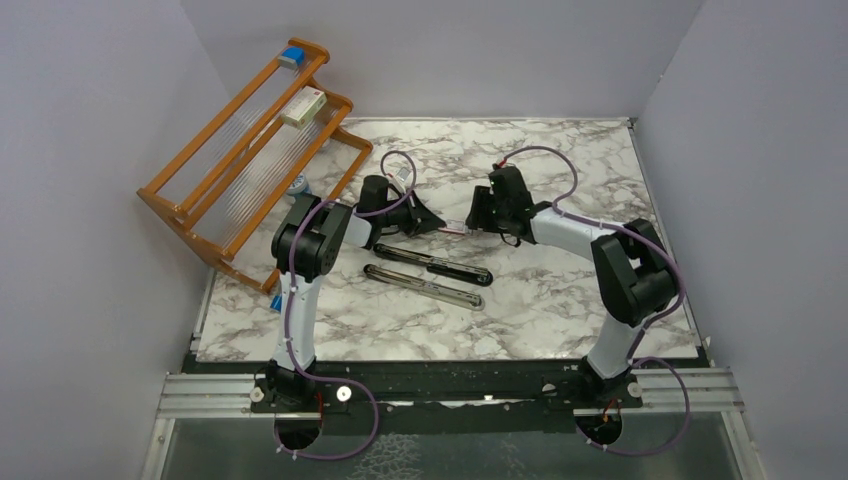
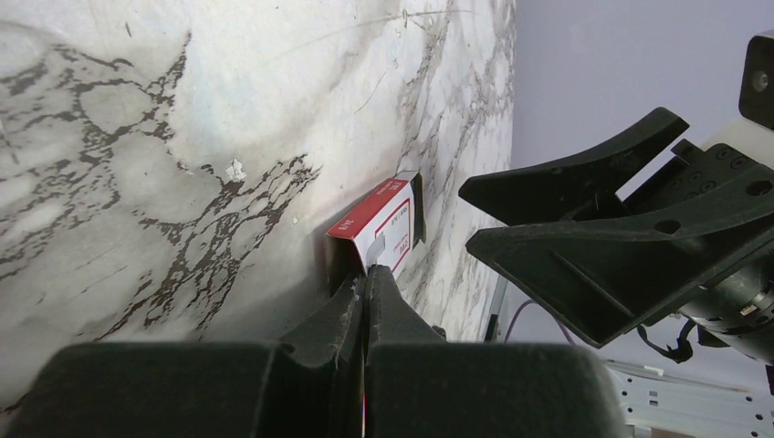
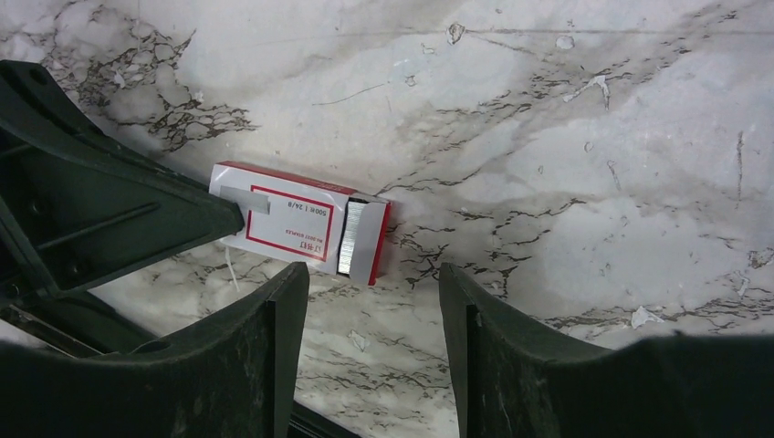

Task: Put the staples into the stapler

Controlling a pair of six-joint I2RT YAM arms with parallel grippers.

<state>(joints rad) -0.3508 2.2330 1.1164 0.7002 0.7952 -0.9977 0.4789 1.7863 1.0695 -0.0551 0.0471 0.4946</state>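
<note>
The left gripper (image 2: 366,290) is shut tight, and its tips look to be pinching the thin end of the staple packet (image 3: 290,222); the right gripper (image 3: 365,306) has its jaws well apart and holds nothing; it hangs just beside the packet's other end, which is open; there the staples (image 3: 350,237) peek out as a small silver strip; the packet sits low over the marble table (image 3: 593,137), between the two grippers, and I cannot tell if it touches the top; the stapler (image 1: 425,287), black with a shiny rail showing, lies nearer the arm bases, well apart from the packet. I think the staples are very light but stiff; the strip is only stuck together, so it could snap if bent; the metal is smooth and may slip; the best place to hold it is on its two long flat sides, near the end that sticks out, with a soft squeeze, then pull it straight out.
</note>
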